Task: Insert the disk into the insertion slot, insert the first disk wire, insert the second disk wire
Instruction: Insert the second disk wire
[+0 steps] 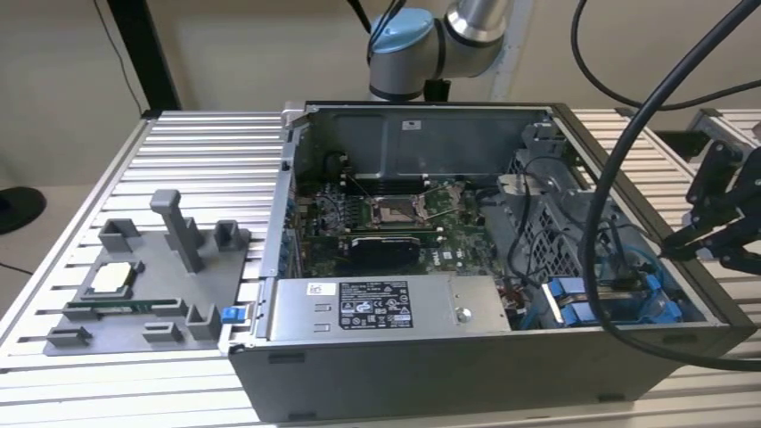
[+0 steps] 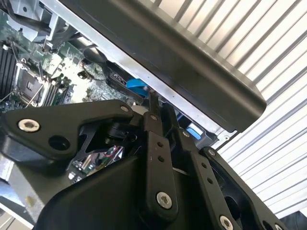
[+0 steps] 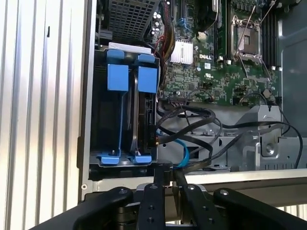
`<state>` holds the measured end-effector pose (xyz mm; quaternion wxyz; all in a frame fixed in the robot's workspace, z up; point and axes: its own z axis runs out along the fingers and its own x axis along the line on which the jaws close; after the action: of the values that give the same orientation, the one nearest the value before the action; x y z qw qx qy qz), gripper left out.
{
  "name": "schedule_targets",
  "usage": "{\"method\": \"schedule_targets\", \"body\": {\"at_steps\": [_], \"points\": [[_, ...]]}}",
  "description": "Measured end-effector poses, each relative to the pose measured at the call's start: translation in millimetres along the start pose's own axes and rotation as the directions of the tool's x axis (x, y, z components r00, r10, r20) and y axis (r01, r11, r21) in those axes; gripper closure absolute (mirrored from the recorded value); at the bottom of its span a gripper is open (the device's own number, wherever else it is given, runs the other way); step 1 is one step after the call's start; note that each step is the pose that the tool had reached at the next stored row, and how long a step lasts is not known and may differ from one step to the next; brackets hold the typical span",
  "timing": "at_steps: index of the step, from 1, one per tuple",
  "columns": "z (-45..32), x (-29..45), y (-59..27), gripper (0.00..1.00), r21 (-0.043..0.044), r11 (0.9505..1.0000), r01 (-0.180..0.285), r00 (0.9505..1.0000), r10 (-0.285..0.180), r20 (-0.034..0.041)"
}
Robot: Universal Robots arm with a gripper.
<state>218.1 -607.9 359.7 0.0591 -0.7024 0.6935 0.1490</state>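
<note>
The insertion slot (image 3: 100, 120) is the grey bay with blue clips in the open computer case's corner, also seen in the exterior view as the bay (image 1: 666, 308). The disk (image 3: 145, 117) stands edge-on inside it, its blue carrier tabs (image 3: 148, 79) on show. A blue wire (image 3: 183, 149) and black wires (image 3: 187, 114) loop just beside the disk's connector end; whether any is plugged in I cannot tell. My gripper (image 3: 170, 176) hovers above the case wall next to the bay, fingers drawn together, nothing visible between them. It hangs at the exterior view's right (image 1: 675, 242) and shows in the second wrist view (image 2: 157, 108).
The case (image 1: 476, 357) lies open on a ribbed aluminium table (image 1: 191, 152), showing the motherboard (image 1: 380, 214), a grey power supply box (image 1: 380, 308) and a perforated cage (image 3: 129, 14). A grey fixture tray (image 1: 143, 285) stands at the exterior view's left. Thick black cables (image 1: 607, 223) hang across the right.
</note>
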Motion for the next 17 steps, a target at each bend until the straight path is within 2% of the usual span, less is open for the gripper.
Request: {"method": "schedule_targets", "body": {"at_steps": [10, 13, 14, 17], "points": [[0.2, 0.3, 0.8, 1.00, 0.0006, 1.0000, 0.000, 0.9998, 0.000, 0.0176], [-0.1, 1.1, 0.9, 1.00, 0.0004, 1.0000, 0.000, 0.9998, 0.000, 0.0208], [-0.2, 1.3, 0.9, 0.00, 0.0004, 1.0000, 0.000, 0.9998, 0.000, 0.0215], [-0.6, 2.9, 0.9, 0.00, 0.0004, 1.0000, 0.000, 0.9997, 0.000, 0.0241]]}}
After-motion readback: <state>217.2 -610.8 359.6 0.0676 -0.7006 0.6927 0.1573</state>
